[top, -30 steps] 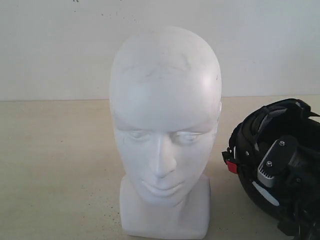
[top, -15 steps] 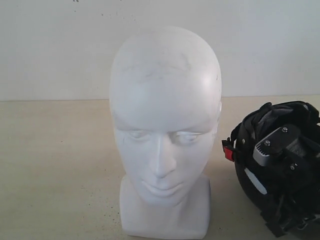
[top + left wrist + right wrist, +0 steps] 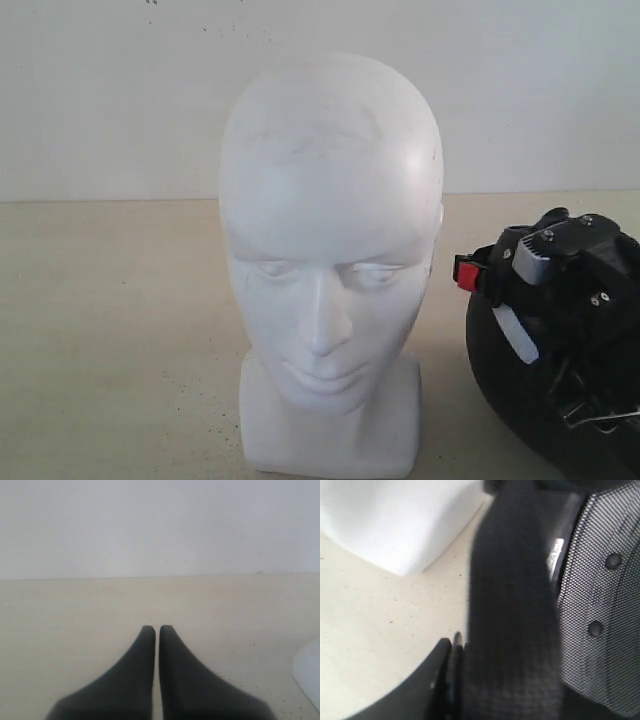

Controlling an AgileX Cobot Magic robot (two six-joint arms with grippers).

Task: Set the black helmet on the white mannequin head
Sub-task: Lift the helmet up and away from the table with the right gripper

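my right gripper (image 3: 560, 282) looks pinched on the rim of the black helmet (image 3: 508, 392), and the white mannequin head (image 3: 330, 250) stands close on its left.

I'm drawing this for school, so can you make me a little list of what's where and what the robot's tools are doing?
white mannequin head: upright, bare, faces the camera
black helmet: beside the head on its right in the exterior view, not on it
red buckle: sticks out from the helmet toward the head
right tool: at the helmet's rim, seems clamped on it
left tool: shut, empty, over the table
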